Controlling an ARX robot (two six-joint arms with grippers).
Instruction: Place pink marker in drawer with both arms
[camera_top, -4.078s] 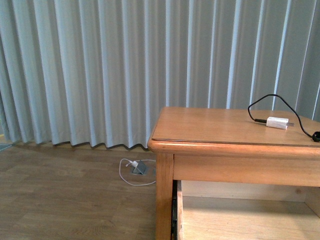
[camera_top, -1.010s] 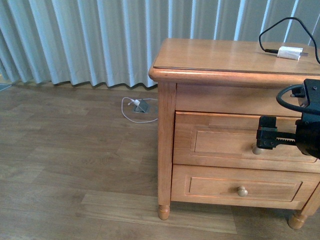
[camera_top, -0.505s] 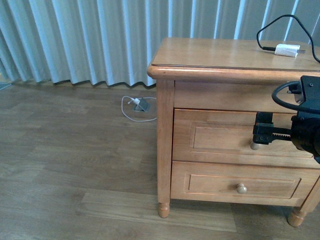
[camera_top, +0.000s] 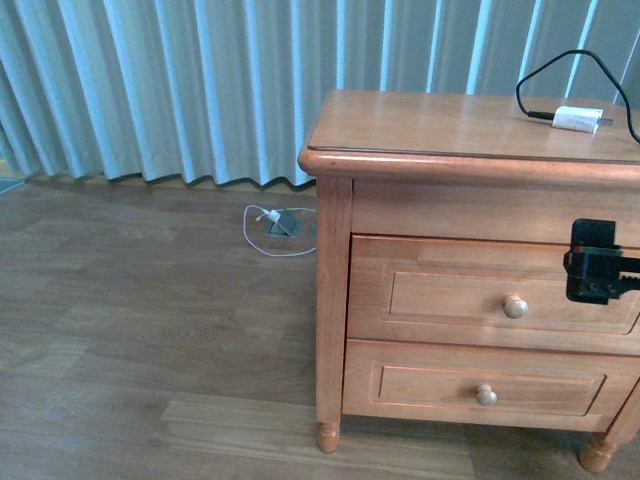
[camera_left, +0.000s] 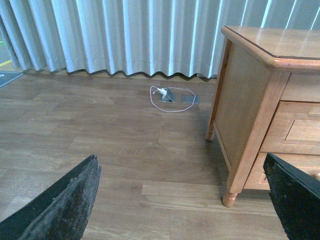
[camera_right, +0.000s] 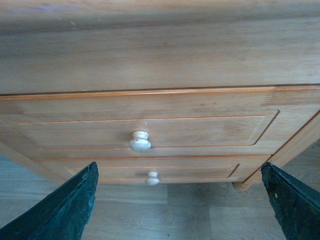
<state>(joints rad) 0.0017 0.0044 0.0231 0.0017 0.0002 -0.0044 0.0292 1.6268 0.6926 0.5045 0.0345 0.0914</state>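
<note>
- Straight ahead of my right hand (camera_right: 180, 200), between its two spread fingers in the right wrist view, sits the round pale knob (camera_right: 140, 141) of the drawer (camera_right: 145, 132). That is the taller of two drawer fronts, and it is fully shut.
- In the front view the right hand (camera_top: 590, 262) shows only as a black block at the picture's edge, level with the drawer (camera_top: 480, 292) and beside the knob (camera_top: 515, 306), apart from it, not touching.
- My right hand is spread wide and holds nothing; both finger ends frame the wrist picture with bare wood between them.
- My left hand (camera_left: 180, 200) is also spread wide and empty. It looks across the floor (camera_left: 100, 135) at the side of the nightstand (camera_left: 240, 115), well apart from the drawer.
- I judge the right arm the nearer one to the drawer: the knob lies forward of the hand, and the hand is backing away from it, with the drawer already pushed shut.
- I cannot find the pink marker in any view. On the tabletop (camera_top: 440, 120) I see only a white charger (camera_top: 578, 119) with its black cable (camera_top: 550, 70).
</note>
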